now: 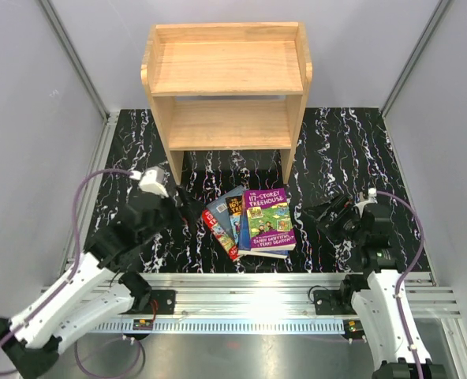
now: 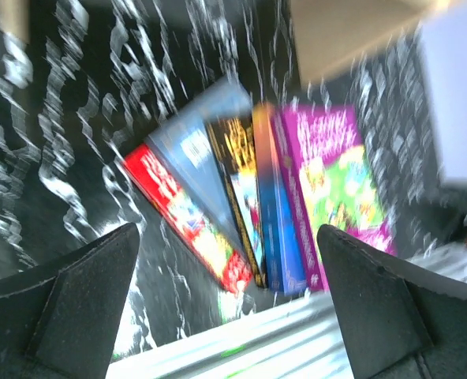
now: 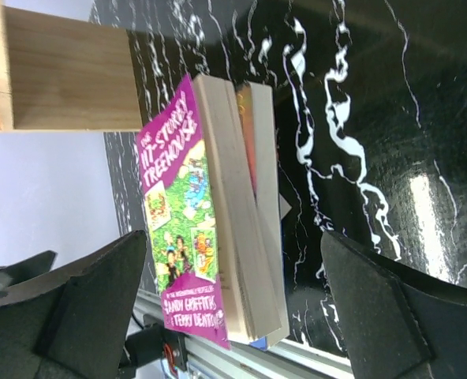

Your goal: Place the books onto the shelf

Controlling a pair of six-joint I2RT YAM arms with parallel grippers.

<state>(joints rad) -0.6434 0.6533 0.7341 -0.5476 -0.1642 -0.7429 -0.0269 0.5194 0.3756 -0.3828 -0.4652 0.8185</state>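
Top external view: the books (image 1: pixel 252 222) lie fanned at lower centre, below the wooden shelf (image 1: pixel 227 79). The left gripper (image 1: pixel 191 208) and the right gripper (image 1: pixel 312 215) are both spread wide, grasping nothing.

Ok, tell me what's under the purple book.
A blue-orange book, then yellow-black, blue and red covers fan out leftward, partly showing. Their remaining parts, and anything beneath, are covered.

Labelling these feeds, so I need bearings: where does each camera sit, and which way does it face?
Top external: above and behind the arms, looking down at the shelf, books and table; left hand and right hand show, open.
Left wrist: on the left arm, facing the fanned books; its fingers frame the view.
Right wrist: on the right arm, facing the books' page edges; its fingers show.
Shared: both wrist views catch the purple book.
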